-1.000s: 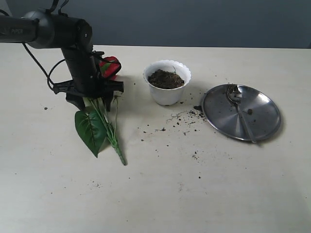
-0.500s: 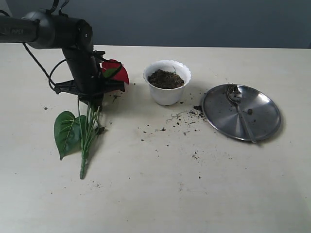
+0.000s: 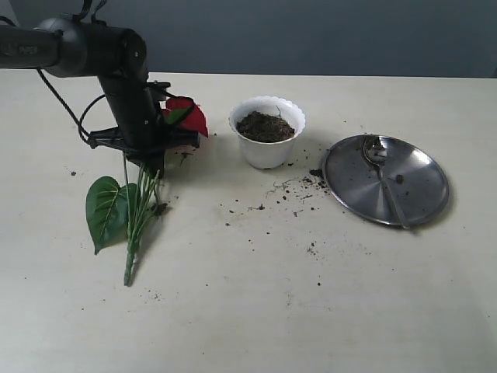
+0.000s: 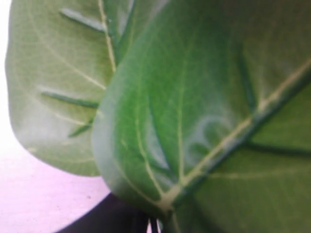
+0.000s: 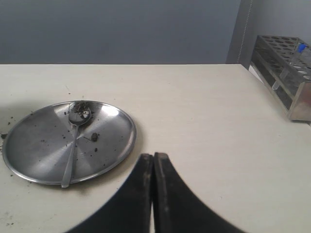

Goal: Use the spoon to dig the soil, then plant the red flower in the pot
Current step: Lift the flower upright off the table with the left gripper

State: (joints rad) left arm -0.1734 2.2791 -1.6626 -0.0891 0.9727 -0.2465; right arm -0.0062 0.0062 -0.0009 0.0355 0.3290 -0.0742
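The plate (image 3: 419, 167) and spoon (image 3: 384, 183) are shiny metal. The pot (image 3: 268, 151) looks like smooth white plastic; its soil (image 3: 265, 126) is dark, crumbly, matt. The flower (image 3: 186, 116) has a glossy, veined leaf (image 3: 105, 211). The desk (image 3: 311, 311) is smooth and matt.

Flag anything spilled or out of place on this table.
Loose soil is scattered across the table between the pot and the steel plate; crumbs also dirty the plate beside the spoon.

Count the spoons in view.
1. The spoon lies on the steel plate, right of the pot in the exterior view. None seen elsewhere, though the red flower fills the left wrist view.
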